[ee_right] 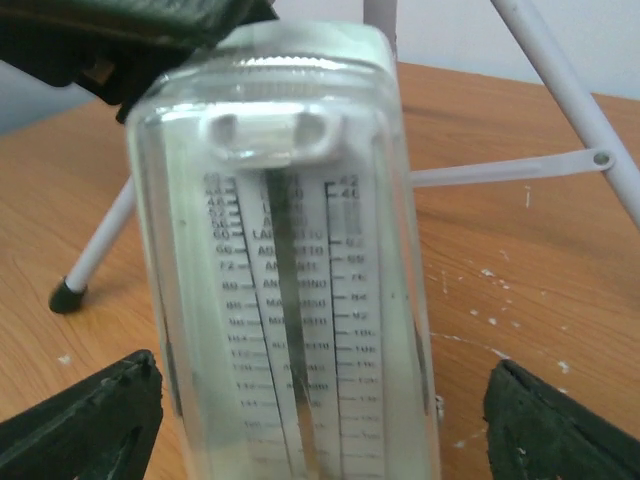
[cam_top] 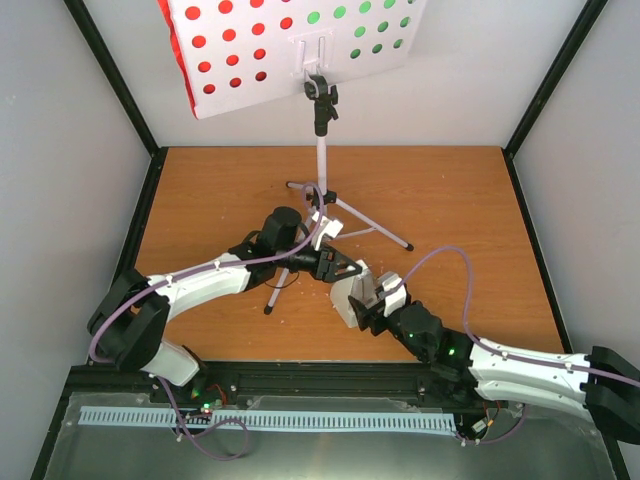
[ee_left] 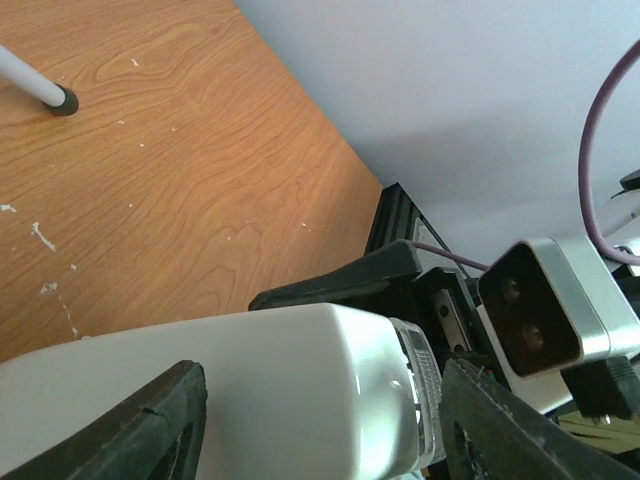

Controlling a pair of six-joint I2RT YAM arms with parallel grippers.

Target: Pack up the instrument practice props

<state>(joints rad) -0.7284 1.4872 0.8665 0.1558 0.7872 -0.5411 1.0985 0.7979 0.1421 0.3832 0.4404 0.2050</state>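
white wedge-shaped metronome with a clear cover [ee_right: 290, 250] sits on the wooden worktop [cam_top: 450, 200], just beside the thin silver tripod legs of the white perforated music stand [cam_top: 323, 160]. the right claw [ee_right: 325, 425] gapes wide - one black finger [ee_right: 90, 420] on each side of the cover, neither seen touching it. the left claw [ee_left: 320, 420] is spread wide too, with the white body between its fingers; whether it touches, i cannot tell. on the scale behind the cover the numerals 60, 66, 72 and 80 run down the left - the tempo words in the middle column are too blurred to read.
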